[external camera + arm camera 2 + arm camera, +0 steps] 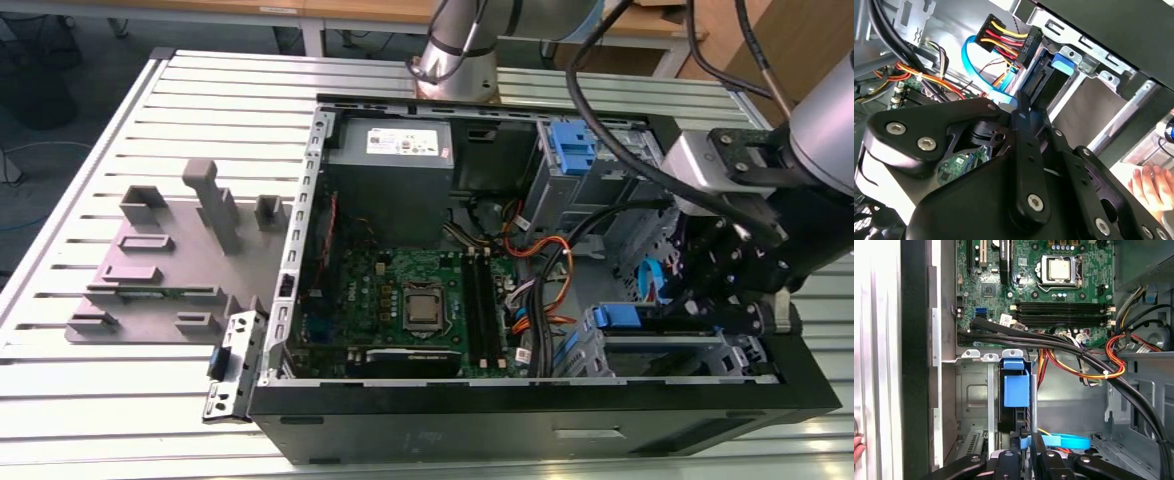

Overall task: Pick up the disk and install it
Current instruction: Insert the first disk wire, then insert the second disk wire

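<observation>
Disk [1016,388] with blue tab in drive bay [971,400], end effector [1027,454] just beside, motherboard [994,290] beyond

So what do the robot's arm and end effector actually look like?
The arm is a silver-grey metal tube with black cables looping beside it. The end effector is black, built from flat hinged bars dotted with silver screw heads.

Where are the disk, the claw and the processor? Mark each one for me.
disk [1016,387]: first wrist view, on its blue plastic end tab, standing in the drive bay.
claw [1026,441]: first wrist view, at its tip, close against the disk's near end.
processor [1059,270]: first wrist view, on its silver lid in the motherboard socket.
</observation>
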Available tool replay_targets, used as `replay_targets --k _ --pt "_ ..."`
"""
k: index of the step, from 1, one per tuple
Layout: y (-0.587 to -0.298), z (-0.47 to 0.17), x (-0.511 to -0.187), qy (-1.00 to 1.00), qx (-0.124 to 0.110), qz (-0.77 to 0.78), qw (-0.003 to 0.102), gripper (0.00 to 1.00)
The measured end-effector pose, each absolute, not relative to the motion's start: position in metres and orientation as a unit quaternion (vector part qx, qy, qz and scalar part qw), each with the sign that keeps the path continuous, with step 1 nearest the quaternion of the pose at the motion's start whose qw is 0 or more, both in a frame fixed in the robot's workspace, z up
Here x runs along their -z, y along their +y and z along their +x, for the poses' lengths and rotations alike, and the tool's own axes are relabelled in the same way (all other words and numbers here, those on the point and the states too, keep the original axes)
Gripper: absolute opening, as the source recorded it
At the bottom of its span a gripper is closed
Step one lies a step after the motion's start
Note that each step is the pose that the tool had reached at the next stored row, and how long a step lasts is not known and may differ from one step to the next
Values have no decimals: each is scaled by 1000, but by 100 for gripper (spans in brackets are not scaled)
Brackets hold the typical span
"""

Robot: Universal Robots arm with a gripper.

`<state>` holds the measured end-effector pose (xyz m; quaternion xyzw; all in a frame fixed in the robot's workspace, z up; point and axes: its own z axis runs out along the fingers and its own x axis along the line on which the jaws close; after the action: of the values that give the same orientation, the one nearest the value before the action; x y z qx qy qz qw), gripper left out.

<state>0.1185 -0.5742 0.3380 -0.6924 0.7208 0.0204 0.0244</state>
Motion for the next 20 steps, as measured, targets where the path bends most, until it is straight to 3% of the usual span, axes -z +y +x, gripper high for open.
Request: replay_targets --k 20 --pt "-574 121 -347 721 -20 -692 24 24"
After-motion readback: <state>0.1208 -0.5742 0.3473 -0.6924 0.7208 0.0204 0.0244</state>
